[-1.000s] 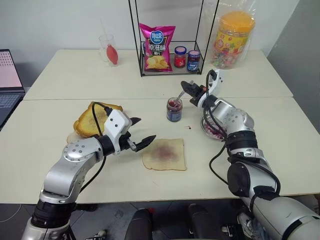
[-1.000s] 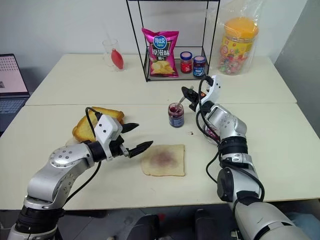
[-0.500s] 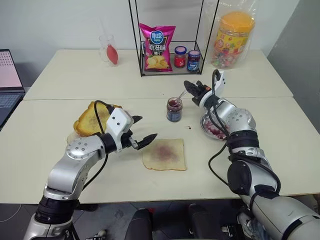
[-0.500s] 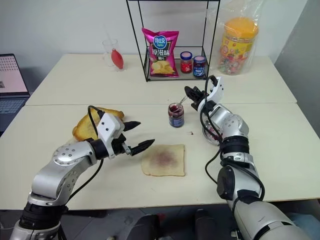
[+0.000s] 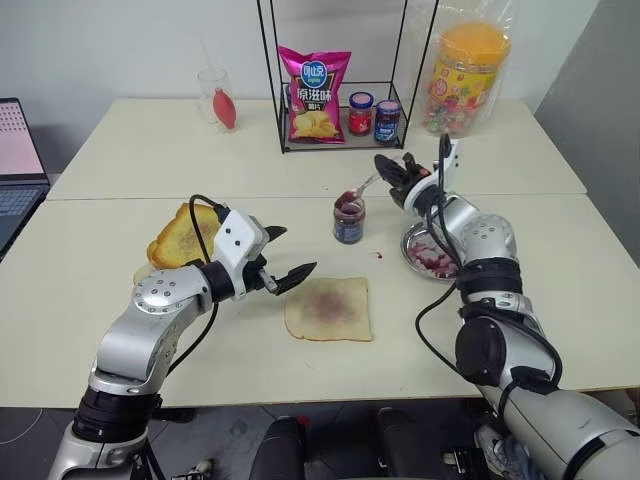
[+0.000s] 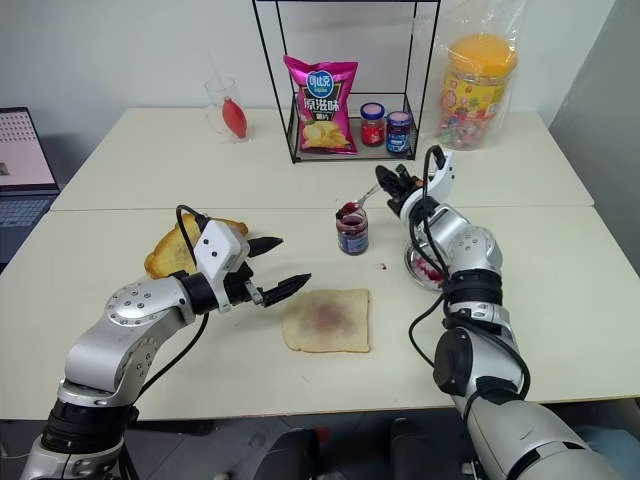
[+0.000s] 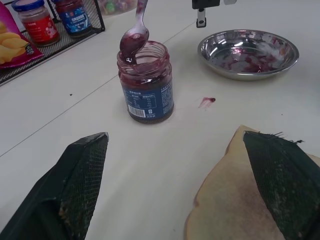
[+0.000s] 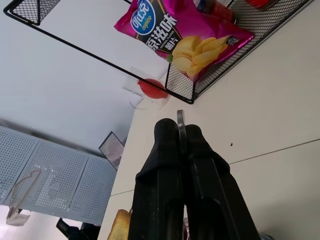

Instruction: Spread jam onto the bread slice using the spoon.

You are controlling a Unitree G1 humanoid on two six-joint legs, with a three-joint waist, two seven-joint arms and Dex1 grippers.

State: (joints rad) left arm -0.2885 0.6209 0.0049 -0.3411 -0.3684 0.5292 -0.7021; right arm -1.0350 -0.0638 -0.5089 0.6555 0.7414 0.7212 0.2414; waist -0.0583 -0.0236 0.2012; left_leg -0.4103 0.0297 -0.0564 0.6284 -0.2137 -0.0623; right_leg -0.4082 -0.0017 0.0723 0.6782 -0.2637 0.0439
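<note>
The right gripper [image 5: 388,172] was pressed together on the handle of the spoon [image 5: 361,189], the slim metal handle pinched between its two black fingers [image 8: 167,165]. The spoon slanted down from the gripper, and its bowl, coated with dark red-purple jam [image 7: 132,43], hung at the mouth of the open jam jar [image 5: 348,219], just above the rim. The jar stood upright on the table [image 5: 120,150] near the seam between the two tabletops, about midway between the side edges.

The bread slice [image 5: 329,308] lay flat on the near tabletop, toward the front edge and closer to the robot than the jar. A faint purple smear of jam covered its centre. A small red spot [image 5: 377,254] marked the tabletop between the jar and the steel dish [image 5: 430,252]. The dish stood to the right of the jar, below the right forearm, and carried red streaks of jam.

The left gripper [image 5: 283,256] was spread wide and held nothing. It hovered above the tabletop just beside the left edge of the bread slice, one fingertip [image 5: 305,270] pointing toward the slice.

Two toasted slices [image 5: 181,238] lay stacked to the left of the left gripper. At the far side, a wire rack [image 5: 335,75] held a chip bag [image 5: 313,92] and two small jars [image 5: 373,115].
</note>
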